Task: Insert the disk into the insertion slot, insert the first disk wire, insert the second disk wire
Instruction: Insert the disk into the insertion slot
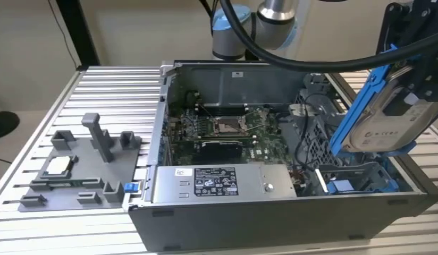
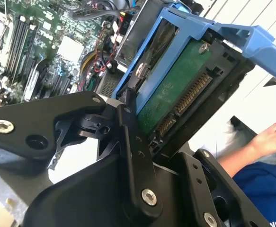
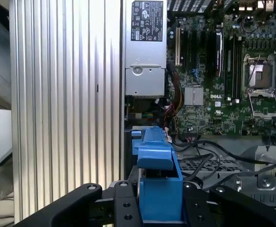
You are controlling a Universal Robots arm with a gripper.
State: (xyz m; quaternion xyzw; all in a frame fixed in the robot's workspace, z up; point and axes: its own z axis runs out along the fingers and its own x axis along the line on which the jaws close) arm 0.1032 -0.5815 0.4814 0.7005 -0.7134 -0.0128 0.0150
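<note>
Jaws clenched on the disk (image 1: 378, 125); the gripper (image 1: 410, 93) has it by the upper end. The disk hangs over the insertion slot (image 1: 357, 179), at the exterior view's right end of the open case (image 1: 276, 223).

Key relation: the disk's long axis is steeply tilted. Its lower end points down at the slot and its upper end leans toward the exterior view's right. The lower edge sits just above the slot's blue rails (touching or apart, I cannot tell), so I judge it not yet seated.

Disk appearance: silver-grey body, pale label, bright blue carrier frame. The second wrist view shows a green board face and a connector row.
</note>
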